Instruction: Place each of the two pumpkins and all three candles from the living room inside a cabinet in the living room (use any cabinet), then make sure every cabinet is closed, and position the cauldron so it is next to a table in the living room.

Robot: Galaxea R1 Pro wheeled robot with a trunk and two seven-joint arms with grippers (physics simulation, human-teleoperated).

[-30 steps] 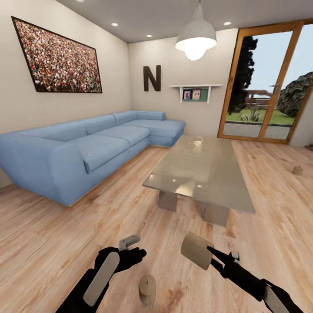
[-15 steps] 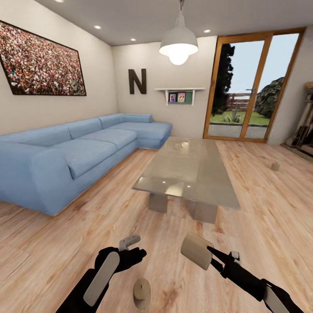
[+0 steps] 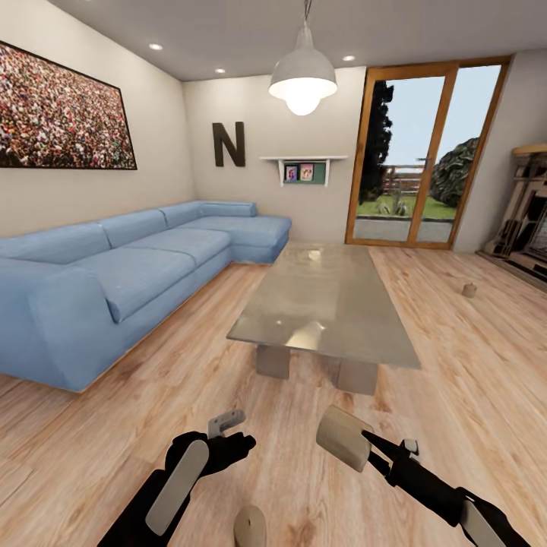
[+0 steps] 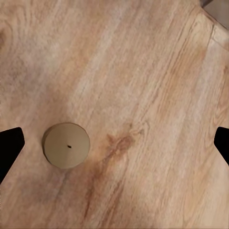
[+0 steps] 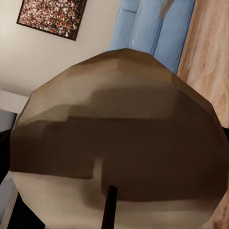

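Right gripper [image 3: 371,450]: fingers closed on a candle [image 3: 343,437], held tilted above the floor [image 3: 471,365], its flat end toward the glass worktop [image 3: 327,304]. In the right wrist view the held candle [image 5: 119,138] sits hard against the lens, wick end in view.

Left gripper [image 3: 228,425]: pointed down at the floor, holding nothing. Black fingers [image 4: 9,148] seen at both edges of the left wrist view, spread wide. Second candle [image 4: 66,145] upright on the floor between them, close to one finger, well apart from the other, not touching either. Same candle [image 3: 249,526] at the lower edge of the head view, on the floor below and just to the right of the left gripper.

Third candle [image 3: 469,289] upright on the floor, far off to the right, well apart from both arms, near the fireplace surround [image 3: 528,220].

Edges and room: worktop ahead of both grippers, its near edge well apart from them, open plank floor between. Blue sofa [image 3: 121,281] along the left wall, a strip of bare floor between it and the worktop. Wide open floor to the right of the worktop, reaching the glass door [image 3: 414,167]. Pendant lamp [image 3: 302,76] hanging above the worktop.
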